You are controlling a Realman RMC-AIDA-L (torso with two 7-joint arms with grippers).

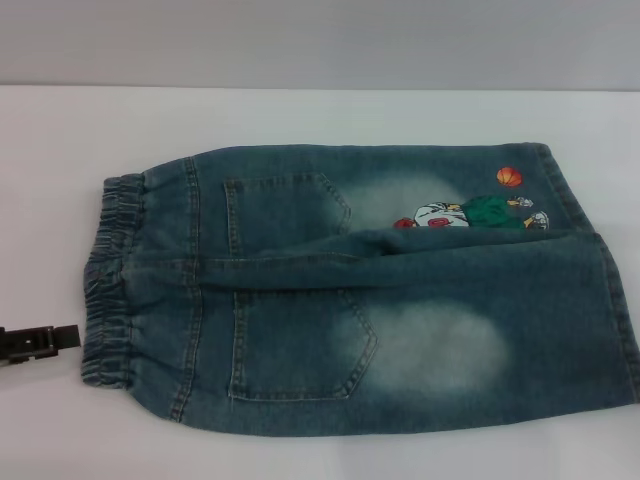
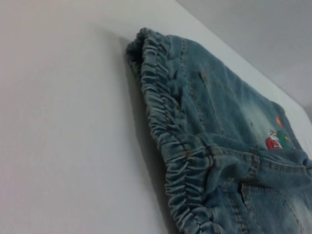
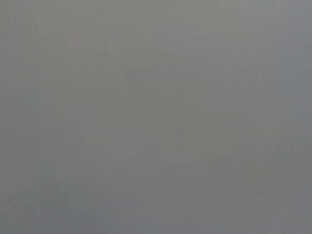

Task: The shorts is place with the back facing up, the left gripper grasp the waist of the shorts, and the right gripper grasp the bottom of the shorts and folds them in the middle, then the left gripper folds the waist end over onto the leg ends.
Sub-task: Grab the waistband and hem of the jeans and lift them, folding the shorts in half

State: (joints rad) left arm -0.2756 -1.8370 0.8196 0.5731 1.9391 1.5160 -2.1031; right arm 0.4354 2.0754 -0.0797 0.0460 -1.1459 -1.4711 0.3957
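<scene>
The shorts [image 1: 360,290] lie flat and back up on the white table [image 1: 300,115], both patch pockets showing. Their gathered elastic waist [image 1: 110,280] is at the left. The bottom of the shorts, the two wide leg ends [image 1: 622,310], is at the right, near the cartoon print [image 1: 470,212] with its orange ball [image 1: 509,177]. My left gripper [image 1: 62,338] shows only as a black tip at the left edge, just short of the waist and apart from it. The left wrist view looks along the waist [image 2: 165,126] from close by. My right gripper is out of view.
Bare white table [image 1: 60,150] surrounds the shorts on the left and far sides. The leg ends reach almost to the right edge of the head view. A grey wall [image 1: 320,40] rises behind the table. The right wrist view holds only plain grey.
</scene>
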